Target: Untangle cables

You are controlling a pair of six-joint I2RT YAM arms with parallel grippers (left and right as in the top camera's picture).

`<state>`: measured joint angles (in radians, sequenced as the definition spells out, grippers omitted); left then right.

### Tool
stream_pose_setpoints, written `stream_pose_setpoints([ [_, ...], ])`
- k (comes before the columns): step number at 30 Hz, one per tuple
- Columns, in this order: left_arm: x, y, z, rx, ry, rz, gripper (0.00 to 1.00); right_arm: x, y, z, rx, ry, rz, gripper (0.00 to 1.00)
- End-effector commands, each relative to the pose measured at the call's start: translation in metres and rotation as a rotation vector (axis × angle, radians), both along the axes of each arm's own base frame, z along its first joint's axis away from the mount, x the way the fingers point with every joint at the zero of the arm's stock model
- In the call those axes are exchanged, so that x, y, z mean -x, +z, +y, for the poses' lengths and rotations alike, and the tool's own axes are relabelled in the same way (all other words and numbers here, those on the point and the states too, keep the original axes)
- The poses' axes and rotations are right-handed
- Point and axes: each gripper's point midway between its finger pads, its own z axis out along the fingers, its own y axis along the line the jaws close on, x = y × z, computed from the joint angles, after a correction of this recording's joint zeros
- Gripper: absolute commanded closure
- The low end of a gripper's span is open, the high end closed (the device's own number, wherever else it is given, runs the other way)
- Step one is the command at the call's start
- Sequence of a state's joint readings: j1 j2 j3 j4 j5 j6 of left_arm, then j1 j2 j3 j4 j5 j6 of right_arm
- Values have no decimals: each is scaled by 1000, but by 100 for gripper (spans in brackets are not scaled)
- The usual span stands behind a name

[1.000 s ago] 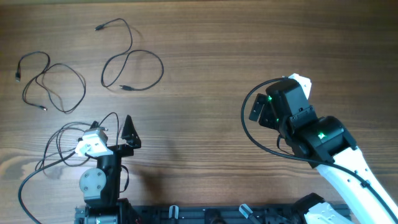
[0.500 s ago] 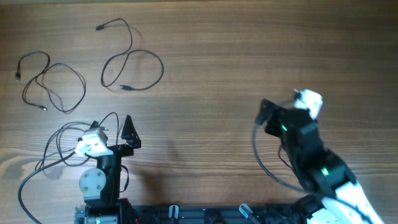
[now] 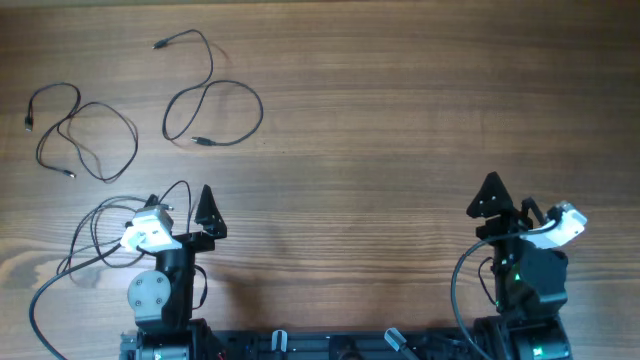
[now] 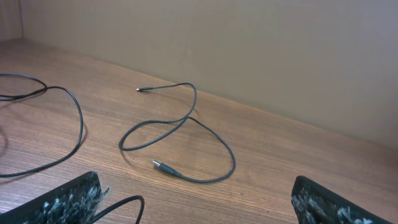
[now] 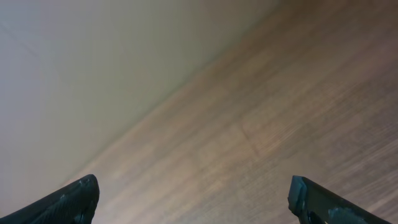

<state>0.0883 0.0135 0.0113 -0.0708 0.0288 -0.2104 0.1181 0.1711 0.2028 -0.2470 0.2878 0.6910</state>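
Observation:
Three thin black cables lie loosely looped at the left of the wooden table. One cable (image 3: 212, 105) has its plug ends near its loop, and it also shows in the left wrist view (image 4: 186, 127). Another cable (image 3: 88, 140) lies further left and shows at the left edge of the left wrist view (image 4: 68, 109). My left gripper (image 3: 180, 204) (image 4: 199, 202) is open and empty, near the front edge and short of the two far cables. My right gripper (image 3: 512, 206) (image 5: 199, 199) is open and empty at the front right, over bare wood.
The third thin black cable lies coiled beside the left gripper, and part of it curls near the left jaw (image 4: 127, 205). A plain wall (image 4: 261, 43) rises behind the table's far edge. The arm bases stand at the front edge.
My right arm has pulled back from the middle right of the table to the front edge. The left arm and the three cables have not moved.

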Motion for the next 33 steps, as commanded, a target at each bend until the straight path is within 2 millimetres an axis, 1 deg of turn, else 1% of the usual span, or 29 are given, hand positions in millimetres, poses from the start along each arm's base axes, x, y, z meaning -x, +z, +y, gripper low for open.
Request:
stream_pose_setpoints([
  [1, 0, -2, 0, -20, -5, 2, 0, -1, -2, 4, -10, 31, -68, 0],
  [6, 0, -2, 0, -20, -5, 1, 0, 1, -6, 3, -53, 32, -123, 0],
  [8, 0, -2, 0, -20, -5, 1, 0, 0, -1, 2, -52, 32, -147, 0],
  [12, 0, -2, 0, -20, -5, 2, 0, -1, 1, 2, -53, 29, -165, 0],
  [17, 0, -2, 0, -20, -5, 2, 0, -3, 21, 2, -74, 31, -288, 0],
  [19, 0, -2, 0, -20, -5, 1, 0, -3, 26, 2, -74, 30, -313, 0],
  [23, 0, -2, 0, -20, -5, 2, 0, -4, 20, 1, -72, 24, -304, 0],
  [28, 0, -2, 0, -20, -5, 2, 0, -4, 18, 0, -46, 24, -293, 0],
  [33, 0, -2, 0, -20, -5, 1, 0, -4, 7, -2, -19, 9, -241, 0],
])
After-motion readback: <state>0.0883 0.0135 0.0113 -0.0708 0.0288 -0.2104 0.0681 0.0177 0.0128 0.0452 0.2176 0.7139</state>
